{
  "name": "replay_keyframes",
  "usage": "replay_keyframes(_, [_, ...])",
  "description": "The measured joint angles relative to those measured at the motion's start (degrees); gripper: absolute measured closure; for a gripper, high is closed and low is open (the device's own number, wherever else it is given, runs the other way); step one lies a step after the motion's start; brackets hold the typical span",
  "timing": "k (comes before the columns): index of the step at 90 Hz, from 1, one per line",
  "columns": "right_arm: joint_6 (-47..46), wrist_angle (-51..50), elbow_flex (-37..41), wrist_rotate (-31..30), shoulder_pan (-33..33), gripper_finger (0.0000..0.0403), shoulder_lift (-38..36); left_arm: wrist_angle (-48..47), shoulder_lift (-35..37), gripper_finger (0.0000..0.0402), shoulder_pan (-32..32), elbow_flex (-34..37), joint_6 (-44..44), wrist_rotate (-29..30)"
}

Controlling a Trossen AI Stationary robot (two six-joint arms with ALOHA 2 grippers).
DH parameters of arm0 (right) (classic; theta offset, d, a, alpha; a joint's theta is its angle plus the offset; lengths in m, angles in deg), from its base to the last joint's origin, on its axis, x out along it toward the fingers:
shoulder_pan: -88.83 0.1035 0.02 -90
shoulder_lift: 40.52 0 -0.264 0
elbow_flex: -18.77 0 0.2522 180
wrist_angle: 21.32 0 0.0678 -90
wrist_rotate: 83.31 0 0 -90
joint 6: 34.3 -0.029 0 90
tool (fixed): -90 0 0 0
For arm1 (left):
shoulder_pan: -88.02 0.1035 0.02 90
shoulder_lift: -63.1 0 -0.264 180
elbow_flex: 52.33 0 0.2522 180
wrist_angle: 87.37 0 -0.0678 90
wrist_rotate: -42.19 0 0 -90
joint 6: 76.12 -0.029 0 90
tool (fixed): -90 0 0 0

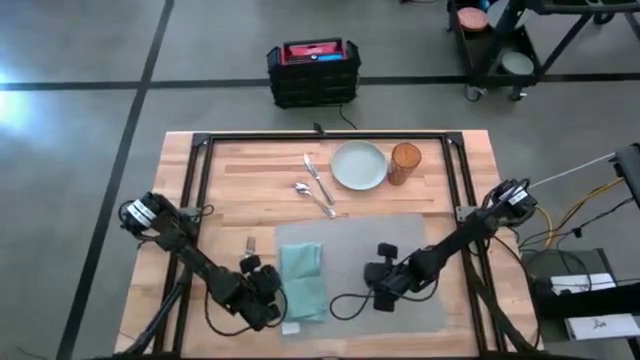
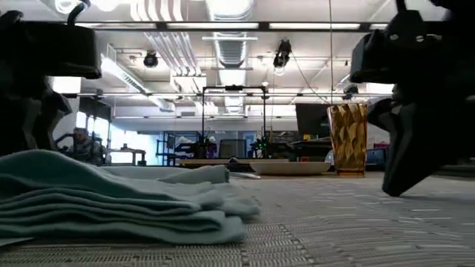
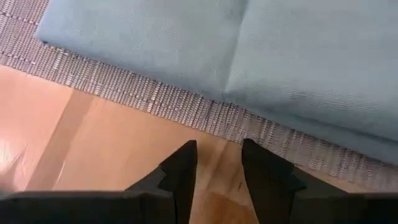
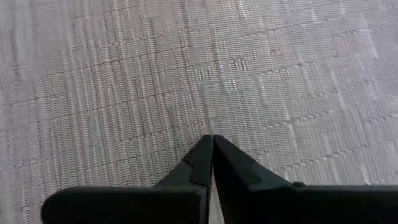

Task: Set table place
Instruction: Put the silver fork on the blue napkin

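**Napkin lying on the placemat, both grippers empty**

The folded teal napkin [image 2: 111, 200] is lying closest to the low camera, filling the near left of that view and resting on the left part of the grey woven placemat [image 1: 400, 240].

The table [image 1: 240, 170] is carrying everything, with a black frame [image 1: 330, 137] standing over it. The placemat is sitting at the table's near middle. Beyond its far edge, on bare wood, the pale plate [image 1: 359, 164] is lying just beside the amber glass [image 1: 405, 163], which is standing upright on the plate's right. Left of the plate, the knife [image 1: 317, 178] and spoon [image 1: 312, 196] are lying close together, while the fork [image 1: 250, 245] is lying apart, just left of the placemat.

The left gripper [image 3: 217, 168] is hovering over bare wood at the placemat's left edge beside the napkin, fingers slightly parted and holding nothing. The right gripper [image 4: 212, 149] is pointing down at the placemat's middle, fingertips pressed together and empty.
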Motion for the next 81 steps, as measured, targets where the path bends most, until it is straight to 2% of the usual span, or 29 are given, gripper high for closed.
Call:
replay_keyframes(18, [0.02,-8.34,-5.37,-0.37,-0.97,0.0403,-3.34,-4.80,8.60,0.0288,-0.06,-1.82,5.34,0.64])
replay_keyframes(31, [-0.43,-8.87,-5.08,-3.07,-1.34,0.0403,-3.86,-13.67,13.73,0.0288,0.14,-1.16,20.85,0.37])
replay_keyframes(49, [-5.24,-6.28,-1.25,-4.67,-0.98,0.0403,-2.50,-26.31,17.42,0.0288,0.25,1.37,37.26,-9.91])
replay_keyframes(57, [-6.92,-2.57,0.76,-4.75,-0.57,0.0403,-2.42,-24.36,18.30,0.0288,0.69,4.40,39.48,-11.51])
replay_keyframes(67, [-8.32,3.29,2.94,-4.70,0.46,0.0403,-2.31,-17.37,18.84,0.0288,1.82,9.20,39.69,-12.74])
replay_keyframes(81, [-7.70,4.74,3.39,-5.59,1.46,0.0403,-2.31,-6.86,18.80,0.0281,3.51,15.96,39.00,-12.78])
